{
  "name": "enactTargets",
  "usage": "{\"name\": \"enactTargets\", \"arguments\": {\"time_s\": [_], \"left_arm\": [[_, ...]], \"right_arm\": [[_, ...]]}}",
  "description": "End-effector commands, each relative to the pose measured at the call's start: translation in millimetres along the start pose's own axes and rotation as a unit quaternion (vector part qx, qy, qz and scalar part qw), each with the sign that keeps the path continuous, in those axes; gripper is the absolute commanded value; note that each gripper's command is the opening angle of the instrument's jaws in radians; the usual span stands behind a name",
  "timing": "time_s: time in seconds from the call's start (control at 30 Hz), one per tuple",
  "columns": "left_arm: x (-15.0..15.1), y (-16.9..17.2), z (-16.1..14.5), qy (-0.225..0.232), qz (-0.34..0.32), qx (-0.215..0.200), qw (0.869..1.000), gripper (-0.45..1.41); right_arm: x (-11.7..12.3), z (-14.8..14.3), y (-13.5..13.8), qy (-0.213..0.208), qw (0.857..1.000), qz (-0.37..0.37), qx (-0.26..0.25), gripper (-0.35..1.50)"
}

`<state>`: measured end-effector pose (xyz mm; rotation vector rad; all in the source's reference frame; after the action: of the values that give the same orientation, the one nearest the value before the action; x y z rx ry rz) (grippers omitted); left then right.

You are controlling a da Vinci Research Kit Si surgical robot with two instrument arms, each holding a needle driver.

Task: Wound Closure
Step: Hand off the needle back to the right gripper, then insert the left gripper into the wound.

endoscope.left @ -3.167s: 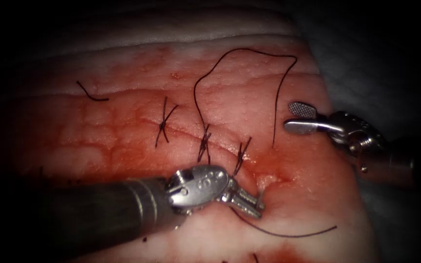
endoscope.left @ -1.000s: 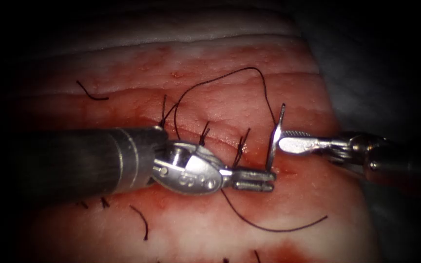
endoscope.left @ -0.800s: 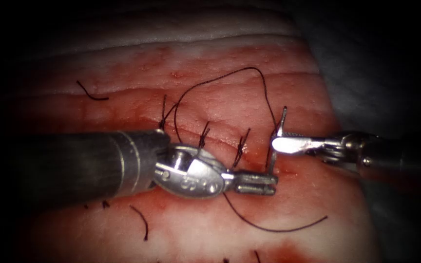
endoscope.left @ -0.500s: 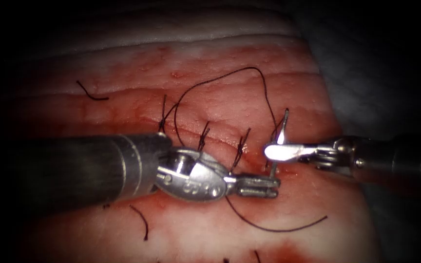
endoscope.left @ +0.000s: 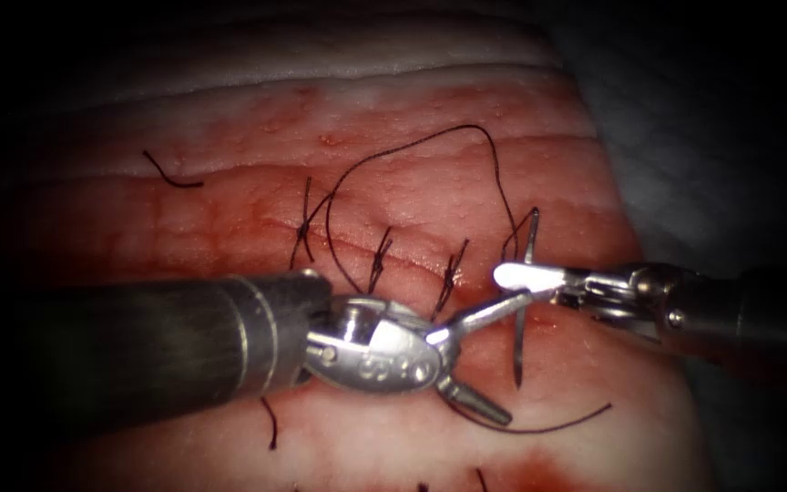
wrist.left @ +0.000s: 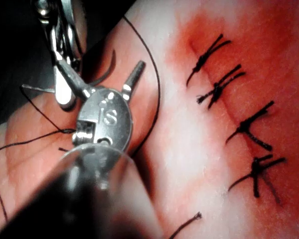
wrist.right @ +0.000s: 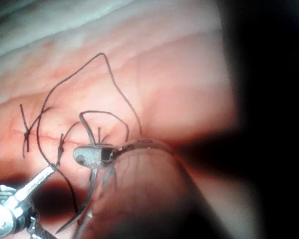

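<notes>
The right tool [endoscope.left: 514,276] is clamped on the needle [endoscope.left: 523,301] high on its curve, near the thread end. The needle hangs free of the tissue [endoscope.left: 430,173], just right of the cut's right end. The left tool [endoscope.left: 494,360] gapes wide and holds nothing (its upper jaw nearly touches the right tool's tip). Thread [endoscope.left: 412,146] loops over the tissue above three knotted stitches [endoscope.left: 381,260]. Red fluid [endoscope.left: 526,474] stains the surface.

Two tools [endoscope.left: 480,360] [endoscope.left: 516,276]; one needle [endoscope.left: 523,310]; several tied stitches [endoscope.left: 303,230] [endoscope.left: 378,260] [endoscope.left: 451,271]; one long thread [endoscope.left: 412,146].
</notes>
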<state>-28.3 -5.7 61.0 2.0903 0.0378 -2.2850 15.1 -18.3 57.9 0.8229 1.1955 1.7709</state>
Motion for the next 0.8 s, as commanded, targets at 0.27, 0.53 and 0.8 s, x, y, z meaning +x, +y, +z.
{"name": "enactTargets", "arguments": {"time_s": [0.27,0.53,0.8], "left_arm": [[-1.5,-2.8,-2.1,0.014,-0.032,-0.002,0.999,0.81],[-6.1,-3.9,-1.3,-0.072,-0.077,-0.09,0.99,-0.45],[-11.4,-3.3,0.6,-0.212,-0.128,-0.143,0.958,-0.45]], "right_arm": [[1.8,-0.8,1.4,0.02,0.996,-0.086,-0.006,-0.35],[2.2,-1.4,1.4,0.029,0.993,-0.116,-0.002,-0.35],[1.7,-1.3,0.5,0.03,0.99,-0.14,0.0,-0.35]]}}
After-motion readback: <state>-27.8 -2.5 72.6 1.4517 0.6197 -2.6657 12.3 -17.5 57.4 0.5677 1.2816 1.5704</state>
